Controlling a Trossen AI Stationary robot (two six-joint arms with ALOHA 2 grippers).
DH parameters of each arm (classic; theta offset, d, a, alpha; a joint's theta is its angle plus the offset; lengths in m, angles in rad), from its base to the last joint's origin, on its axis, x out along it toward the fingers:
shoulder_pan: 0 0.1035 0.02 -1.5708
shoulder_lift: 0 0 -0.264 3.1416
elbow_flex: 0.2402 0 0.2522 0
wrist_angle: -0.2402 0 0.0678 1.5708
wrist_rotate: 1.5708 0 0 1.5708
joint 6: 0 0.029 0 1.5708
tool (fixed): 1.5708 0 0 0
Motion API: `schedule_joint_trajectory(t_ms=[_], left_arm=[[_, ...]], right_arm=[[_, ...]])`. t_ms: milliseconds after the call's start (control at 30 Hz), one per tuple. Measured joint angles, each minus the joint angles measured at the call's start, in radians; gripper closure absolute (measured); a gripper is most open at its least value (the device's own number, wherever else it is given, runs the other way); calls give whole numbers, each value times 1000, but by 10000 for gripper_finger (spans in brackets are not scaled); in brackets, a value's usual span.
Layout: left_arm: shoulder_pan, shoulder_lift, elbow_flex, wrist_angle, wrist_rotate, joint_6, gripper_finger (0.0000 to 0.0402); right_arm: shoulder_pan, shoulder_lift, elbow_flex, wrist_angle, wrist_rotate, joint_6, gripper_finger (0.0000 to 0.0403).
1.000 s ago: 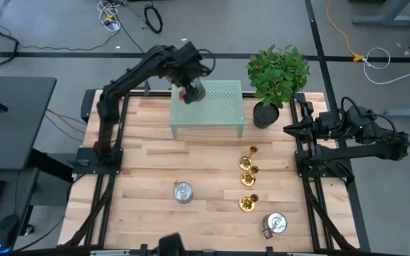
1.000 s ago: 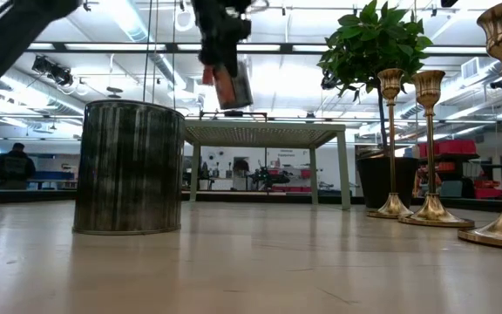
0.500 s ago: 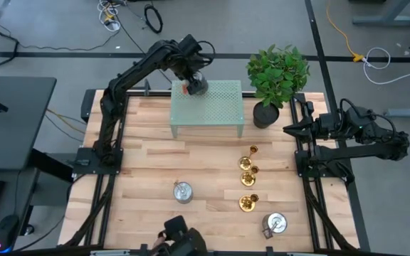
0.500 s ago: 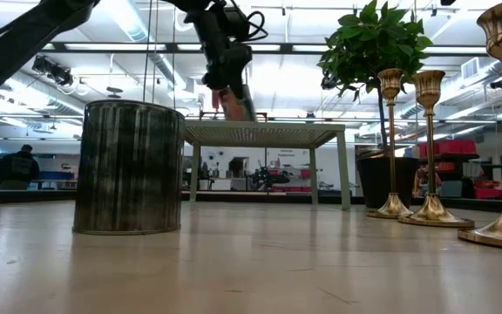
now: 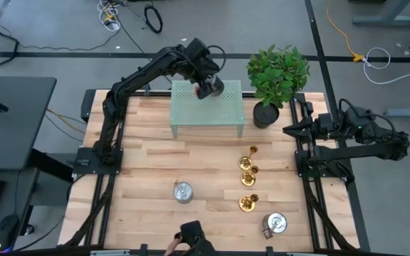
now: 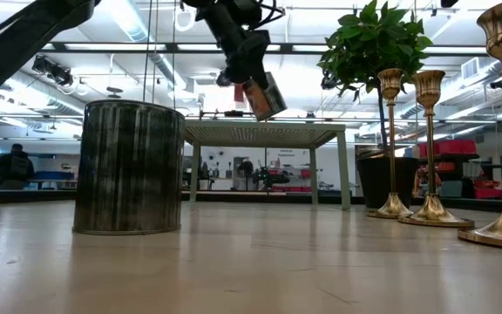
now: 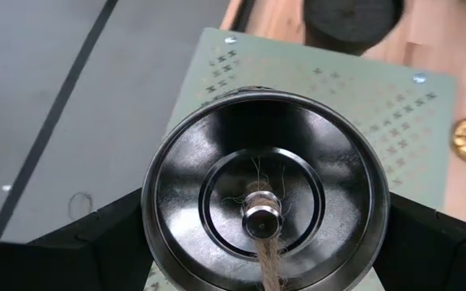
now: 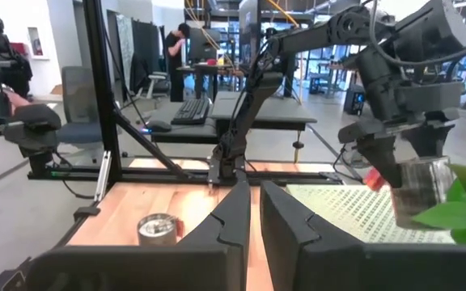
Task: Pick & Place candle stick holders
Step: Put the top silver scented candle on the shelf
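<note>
Your left gripper (image 5: 211, 87) is clamped wide on a tin can (image 7: 264, 194), held above the green perforated stand (image 5: 226, 110), presumably to set it there. Your right gripper (image 8: 252, 212), fingers together, waits at the table's right edge. The three candle stick holders (image 5: 248, 180) stand untouched in a row on the table (image 5: 148, 171).

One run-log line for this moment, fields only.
left pincer: holding tin can above green perforated stand | right pincer: shut, parked at table's right edge | candle stick holders: three, untouched on table

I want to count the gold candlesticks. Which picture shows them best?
The high view: all three candlesticks stand in a row, apart. The low view shows them tall but cropped; the left wrist view catches only one base; the right wrist view shows none.
</note>
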Motion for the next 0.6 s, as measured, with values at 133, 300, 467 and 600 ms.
schedule_joint_trajectory(t_ms=[133,300,467,600], left_arm=[[5,0,0,-34,-7,-8,36],[4,0,-1,-63,-65,-4,36],[14,4,-1,-73,-58,-10,36],[20,15,-2,-119,-106,-11,36]], right_arm=[[0,0,0,-15,0,1,366],[0,0,0,-15,0,1,366],[0,0,0,-15,0,1,366],[0,0,0,-15,0,1,366]])
